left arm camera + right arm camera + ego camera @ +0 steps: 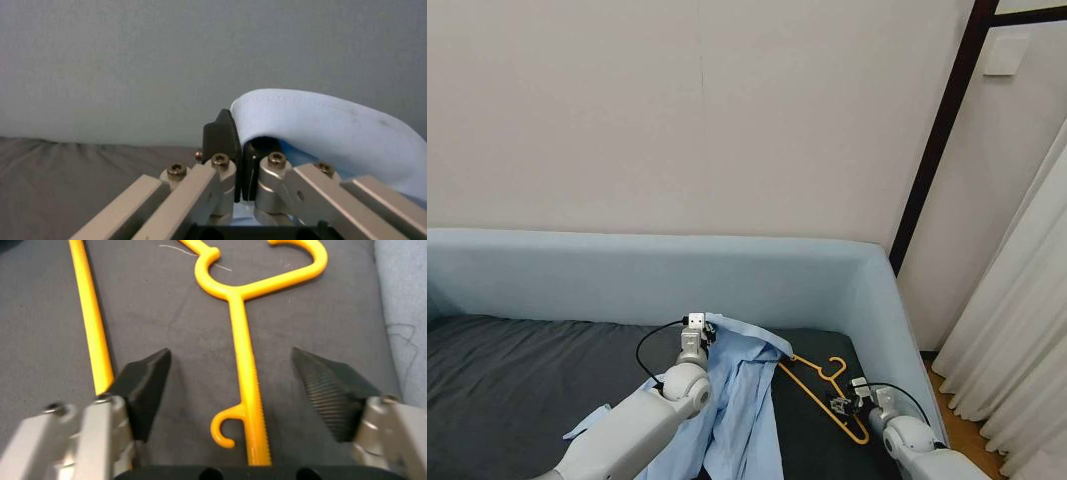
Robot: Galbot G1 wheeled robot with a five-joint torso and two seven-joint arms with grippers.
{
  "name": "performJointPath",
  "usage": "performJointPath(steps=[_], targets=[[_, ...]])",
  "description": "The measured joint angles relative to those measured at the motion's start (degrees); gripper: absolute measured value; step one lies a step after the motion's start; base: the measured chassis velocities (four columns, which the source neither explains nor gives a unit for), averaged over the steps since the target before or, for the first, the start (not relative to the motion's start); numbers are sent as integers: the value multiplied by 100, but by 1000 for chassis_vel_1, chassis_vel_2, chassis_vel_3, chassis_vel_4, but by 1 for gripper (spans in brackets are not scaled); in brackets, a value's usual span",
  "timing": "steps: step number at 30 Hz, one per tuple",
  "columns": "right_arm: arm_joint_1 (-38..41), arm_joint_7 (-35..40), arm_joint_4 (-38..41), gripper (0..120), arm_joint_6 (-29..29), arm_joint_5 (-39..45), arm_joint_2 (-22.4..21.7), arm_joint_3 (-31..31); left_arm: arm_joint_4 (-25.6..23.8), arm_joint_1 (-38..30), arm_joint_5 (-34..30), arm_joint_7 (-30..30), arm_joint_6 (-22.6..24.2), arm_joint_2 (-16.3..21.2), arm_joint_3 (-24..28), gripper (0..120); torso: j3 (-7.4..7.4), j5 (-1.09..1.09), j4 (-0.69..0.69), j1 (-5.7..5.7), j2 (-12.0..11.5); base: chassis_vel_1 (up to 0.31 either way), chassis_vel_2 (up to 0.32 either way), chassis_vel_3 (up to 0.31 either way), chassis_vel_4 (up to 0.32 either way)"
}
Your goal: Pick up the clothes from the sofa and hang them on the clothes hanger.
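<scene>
Closest to the wrist lens on the left arm, the left gripper (237,145) is seen with its jaws pressed together on a fold of a light blue shirt (320,125). The cloth is pinched between the two black fingers (220,137) and curls over one of them. In the head view this left gripper (705,332) is held up in front of the sofa's backrest. The shirt (742,400) is draped from it, down and across the arm towards the seat.

On the right arm, the right gripper (230,357) is spread wide, its ribbed pads (327,385) set on either side of one straight bar of an orange hanger (243,355). Nothing is gripped, and whether the pads touch the seat cannot be told.

The hanger (822,378) is laid flat on the dark grey seat near the sofa's right end. Its hook is turned towards the backrest, and one end is tucked just under the shirt's edge. The right gripper (839,402) is placed over the hanger's near side.

Both things are carried by a sofa (627,280) with a pale blue back and side. Behind it a plain wall (677,120) is seen, with a dark door frame (937,140) and a white curtain (1027,330) to the right.
</scene>
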Motion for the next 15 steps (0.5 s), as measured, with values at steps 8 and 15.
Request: performJointPath(steps=[8, 15], targets=[[-4, -5, -52, 37, 2, 41, 52, -19, -19, -45, -55, -40, 28, -45, -89, 0, 0, 0, -1, 0, 0, 0, 0, 0, 0], [5, -52, -109, 11, -78, 236, 37, 8, -55, -3, -48, -43, 35, -4, -48, 0, 1, 0, 0, 0, 0, 0, 0, 0, 0]])
